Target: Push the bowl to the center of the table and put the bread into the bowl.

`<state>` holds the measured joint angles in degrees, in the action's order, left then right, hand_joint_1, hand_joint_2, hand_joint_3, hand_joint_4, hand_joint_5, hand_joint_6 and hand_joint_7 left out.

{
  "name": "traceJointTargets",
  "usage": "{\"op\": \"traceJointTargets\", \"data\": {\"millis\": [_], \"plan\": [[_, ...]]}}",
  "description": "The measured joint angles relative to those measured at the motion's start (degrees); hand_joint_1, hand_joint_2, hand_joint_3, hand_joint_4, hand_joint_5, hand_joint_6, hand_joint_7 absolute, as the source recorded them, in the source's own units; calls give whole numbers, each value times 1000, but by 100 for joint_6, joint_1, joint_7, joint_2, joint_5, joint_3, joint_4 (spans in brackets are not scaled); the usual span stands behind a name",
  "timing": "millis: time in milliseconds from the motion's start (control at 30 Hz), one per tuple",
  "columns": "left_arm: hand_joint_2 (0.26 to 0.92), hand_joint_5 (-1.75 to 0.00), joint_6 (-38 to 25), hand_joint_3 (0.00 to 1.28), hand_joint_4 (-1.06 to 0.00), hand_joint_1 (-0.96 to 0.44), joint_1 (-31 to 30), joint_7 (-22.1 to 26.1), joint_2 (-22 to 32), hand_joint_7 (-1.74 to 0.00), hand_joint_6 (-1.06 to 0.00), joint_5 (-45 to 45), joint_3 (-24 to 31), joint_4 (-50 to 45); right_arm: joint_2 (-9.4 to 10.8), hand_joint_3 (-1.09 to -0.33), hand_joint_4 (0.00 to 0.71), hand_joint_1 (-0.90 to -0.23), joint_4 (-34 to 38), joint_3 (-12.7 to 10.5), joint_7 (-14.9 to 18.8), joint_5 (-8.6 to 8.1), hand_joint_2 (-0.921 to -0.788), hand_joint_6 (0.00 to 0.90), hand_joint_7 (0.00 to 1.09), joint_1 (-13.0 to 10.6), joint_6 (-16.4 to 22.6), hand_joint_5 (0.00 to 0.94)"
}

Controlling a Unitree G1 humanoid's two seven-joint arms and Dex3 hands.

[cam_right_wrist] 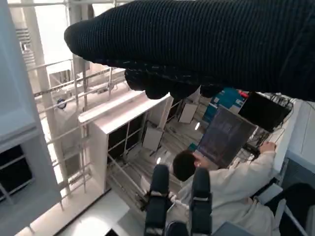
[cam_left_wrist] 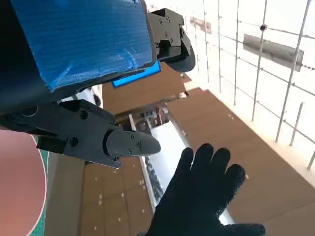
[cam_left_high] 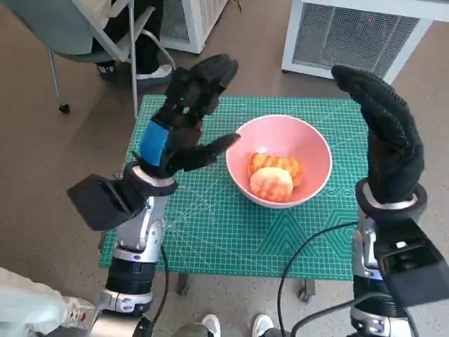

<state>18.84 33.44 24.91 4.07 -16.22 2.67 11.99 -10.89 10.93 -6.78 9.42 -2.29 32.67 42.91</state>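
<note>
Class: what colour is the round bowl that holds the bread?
Pink; the round bowl shows best in the head view.

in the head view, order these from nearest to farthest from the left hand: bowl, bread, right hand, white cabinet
1. Bowl, just right of the left hand.
2. Bread, inside the bowl.
3. Right hand, past the bowl's far side.
4. White cabinet, on the floor behind the table's right end.

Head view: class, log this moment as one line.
bread in bowl | left hand open | right hand open, raised
</note>
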Motion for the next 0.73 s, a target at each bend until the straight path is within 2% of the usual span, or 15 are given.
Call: {"op": "traceJointTargets", "data": {"millis": [67,367,733], "plan": [[797,-659,0,499,-3,-219,-31,-21,-2,-942,1,0,11,-11,0,-740,321,-529,0,8,-32,41,-921,12,692,1,-21,0],[729,-680,0,626,1,-210,-213,-104,3,-932,1,0,69,-239,-1,-738,316,-541,-28,31,-122,74,-921,9,697,2,-113,0],[673,-711,21,736,1,-187,-306,-234,0,-955,1,0,122,-455,-7,-737,315,-546,-125,45,-166,191,-921,7,700,2,-211,0]]}}
